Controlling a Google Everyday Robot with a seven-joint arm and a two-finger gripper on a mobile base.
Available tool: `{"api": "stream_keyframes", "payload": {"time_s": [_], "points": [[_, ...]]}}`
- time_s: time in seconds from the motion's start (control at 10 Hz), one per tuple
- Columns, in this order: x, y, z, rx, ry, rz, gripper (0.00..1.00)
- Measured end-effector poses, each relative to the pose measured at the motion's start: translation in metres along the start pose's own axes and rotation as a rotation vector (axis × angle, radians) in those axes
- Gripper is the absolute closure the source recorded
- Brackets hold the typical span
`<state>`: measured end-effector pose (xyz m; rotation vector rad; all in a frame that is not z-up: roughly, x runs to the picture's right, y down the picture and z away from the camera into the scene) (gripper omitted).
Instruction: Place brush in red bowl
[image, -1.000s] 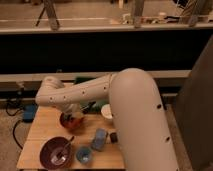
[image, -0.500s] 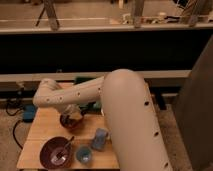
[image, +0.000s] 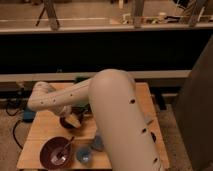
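Camera view is showing the slim, pale-handled brush (image: 65, 149) lying inside the dark red round bowl (image: 55, 152) at the table's seven o'clock corner, so the placing itself looks done. Against the earlier frames, the white arm is sliding slightly toward nine o'clock and uncovering more of the wooden table's right side. Its claw (image: 75, 120) is hanging at one o'clock from the bowl, clear of the brush; whether it is spread or pressed together, I cannot tell. A small blue-grey cup (image: 83, 155) is sitting just beside the bowl at three o'clock.
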<state>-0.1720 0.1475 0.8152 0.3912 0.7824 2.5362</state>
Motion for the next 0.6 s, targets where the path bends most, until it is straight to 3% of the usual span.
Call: {"api": "stream_keyframes", "payload": {"time_s": [0.2, 0.3, 0.4, 0.6], "points": [[-0.005, 0.000, -0.007, -0.022, 0.034, 0.010, 0.20], [-0.011, -0.001, -0.011, -0.033, 0.087, 0.009, 0.20], [-0.021, -0.002, -0.015, -0.047, 0.167, 0.012, 0.20], [-0.029, -0.003, -0.020, -0.070, 0.234, 0.005, 0.20]]}}
